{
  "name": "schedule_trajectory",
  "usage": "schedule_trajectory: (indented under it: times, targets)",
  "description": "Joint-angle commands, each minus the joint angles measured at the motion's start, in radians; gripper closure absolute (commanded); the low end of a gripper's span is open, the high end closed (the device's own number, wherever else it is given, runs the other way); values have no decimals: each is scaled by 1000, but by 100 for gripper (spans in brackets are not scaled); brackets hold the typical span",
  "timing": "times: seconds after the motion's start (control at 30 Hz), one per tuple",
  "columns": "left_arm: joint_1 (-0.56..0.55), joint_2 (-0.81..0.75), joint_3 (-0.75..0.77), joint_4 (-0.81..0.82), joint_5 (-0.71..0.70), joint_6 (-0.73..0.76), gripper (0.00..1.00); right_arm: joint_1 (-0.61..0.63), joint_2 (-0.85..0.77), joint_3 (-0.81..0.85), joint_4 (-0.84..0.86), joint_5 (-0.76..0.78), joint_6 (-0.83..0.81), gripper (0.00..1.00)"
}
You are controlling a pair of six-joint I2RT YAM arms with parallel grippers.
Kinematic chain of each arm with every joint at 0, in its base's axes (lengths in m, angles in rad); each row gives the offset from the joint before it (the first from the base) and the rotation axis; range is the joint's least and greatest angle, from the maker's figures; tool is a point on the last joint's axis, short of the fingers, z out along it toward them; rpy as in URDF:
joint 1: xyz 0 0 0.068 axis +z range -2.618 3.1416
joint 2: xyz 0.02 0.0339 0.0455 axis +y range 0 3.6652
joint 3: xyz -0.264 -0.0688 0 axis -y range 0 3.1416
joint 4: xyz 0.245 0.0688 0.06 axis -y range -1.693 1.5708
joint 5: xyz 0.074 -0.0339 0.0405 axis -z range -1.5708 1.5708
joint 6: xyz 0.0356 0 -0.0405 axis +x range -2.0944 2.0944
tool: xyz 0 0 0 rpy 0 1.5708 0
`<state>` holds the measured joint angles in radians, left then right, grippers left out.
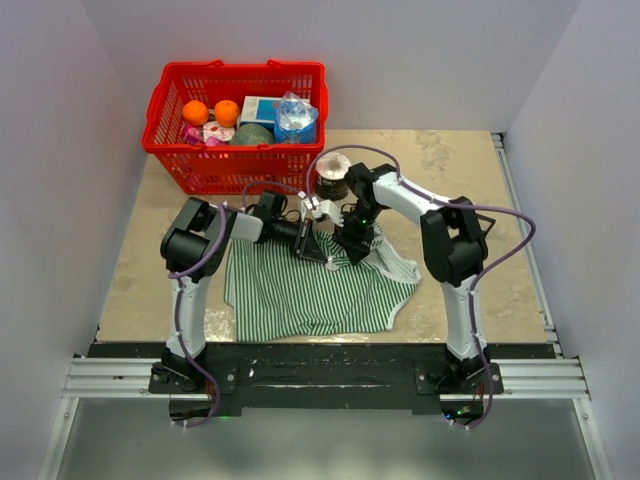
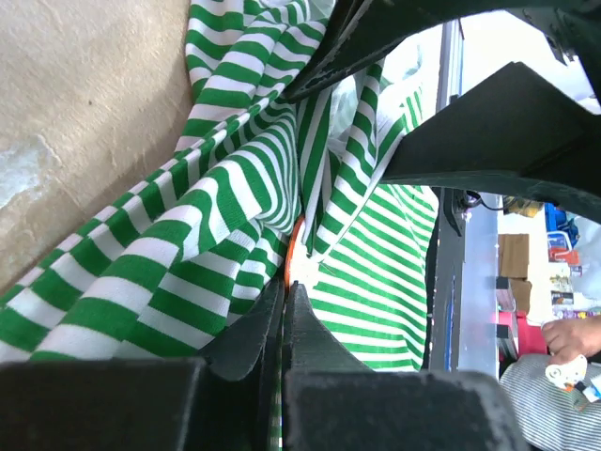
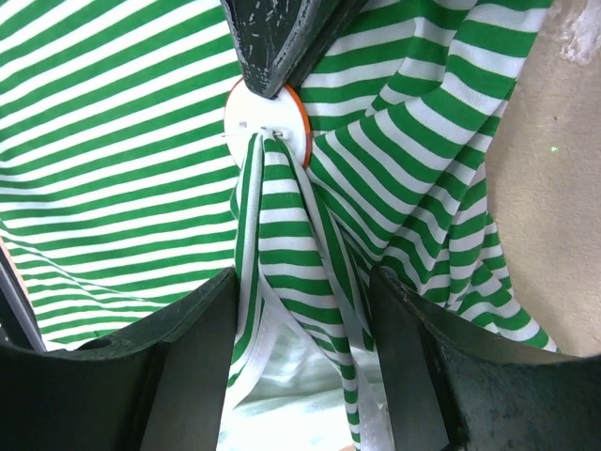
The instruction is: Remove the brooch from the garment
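garment [image 1: 300, 290] on table [image 1: 470, 170] before basket [image 1: 215, 170], brooch [image 3: 268, 115] near its rear edge

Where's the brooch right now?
In the right wrist view the brooch sits upper centre, pinched at its top edge by the left claw, with a fold of the garment trailing from it between the fingers of the open right claw.
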<state>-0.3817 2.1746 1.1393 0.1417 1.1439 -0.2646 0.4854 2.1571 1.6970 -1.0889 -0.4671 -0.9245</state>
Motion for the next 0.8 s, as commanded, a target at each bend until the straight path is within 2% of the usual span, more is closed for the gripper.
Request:
schedule_trajectory:
  times: [0.0, 0.13, 0.33, 0.47, 0.5, 0.6, 0.77]
  targets:
    - [14, -68, -4, -28, -78, 30, 100, -7, -84, -28, 29, -51, 19, 39]
    - [14, -102, -4, -31, -91, 2, 100, 5, -169, -163, 162, -70, 64, 40]
    - [13, -147, 7, -91, -137, 7, 100, 51, -240, -253, 329, -36, 108, 39]
    - [12, -191, -7, -110, -171, -1, 100, 85, -266, -269, 417, -9, 153, 56]
    - [12, -197, -9, -105, -177, -11, 100, 96, -263, -269, 422, -5, 154, 65]
    - [12, -223, -4, -90, -197, -50, 100, 125, -255, -267, 426, 10, 173, 76]
    - [12, -245, 11, -88, -216, -78, 100, 139, -253, -296, 452, 12, 207, 81]
